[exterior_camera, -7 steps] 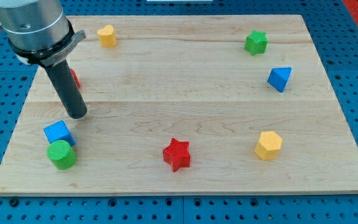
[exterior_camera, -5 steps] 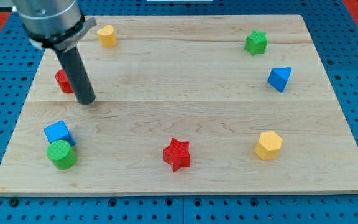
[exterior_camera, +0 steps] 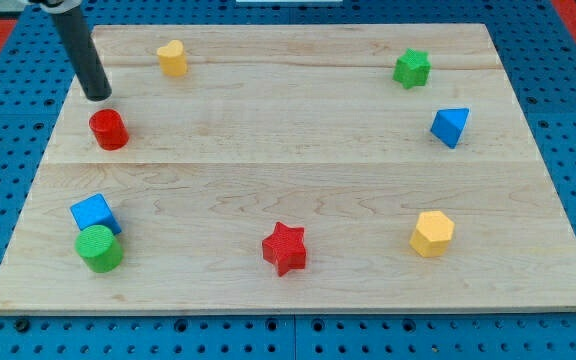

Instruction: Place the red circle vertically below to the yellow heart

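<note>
My tip (exterior_camera: 98, 96) sits just above and left of the red circle (exterior_camera: 109, 130).
The yellow heart (exterior_camera: 172, 58) is up and right of the circle; the tool is a bare rod, holding nothing.

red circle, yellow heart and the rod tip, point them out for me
red circle (exterior_camera: 109, 129), camera view, top face
yellow heart (exterior_camera: 172, 57), camera view, middle of block
my tip (exterior_camera: 98, 96), camera view, rod's very end

On the wooden counter (exterior_camera: 298, 150) you see a blue cube (exterior_camera: 93, 213) at the view's lower left, touching a green cylinder (exterior_camera: 99, 248) just below it. A red star (exterior_camera: 285, 248) sits near the bottom middle, a yellow hexagon (exterior_camera: 432, 233) toward the lower right, and a blue triangular block (exterior_camera: 450, 126) and a green star (exterior_camera: 412, 68) at the upper right.
</note>
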`<state>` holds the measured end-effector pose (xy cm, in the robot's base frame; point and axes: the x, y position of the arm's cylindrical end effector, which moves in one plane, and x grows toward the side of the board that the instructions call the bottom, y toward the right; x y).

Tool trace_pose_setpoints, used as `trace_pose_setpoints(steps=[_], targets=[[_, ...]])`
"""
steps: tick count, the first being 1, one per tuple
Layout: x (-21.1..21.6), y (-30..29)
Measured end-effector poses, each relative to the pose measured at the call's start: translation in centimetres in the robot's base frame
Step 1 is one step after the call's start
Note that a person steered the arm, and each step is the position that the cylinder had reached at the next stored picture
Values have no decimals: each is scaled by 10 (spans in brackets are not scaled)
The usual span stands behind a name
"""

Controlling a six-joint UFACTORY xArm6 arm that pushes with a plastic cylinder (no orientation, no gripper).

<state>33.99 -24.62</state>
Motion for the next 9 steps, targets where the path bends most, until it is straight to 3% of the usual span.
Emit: trace_pose_setpoints(steps=[1,2,3,5,8,9], targets=[[26,0],[43,43],[28,61],[130,62],[113,82],[130,46]])
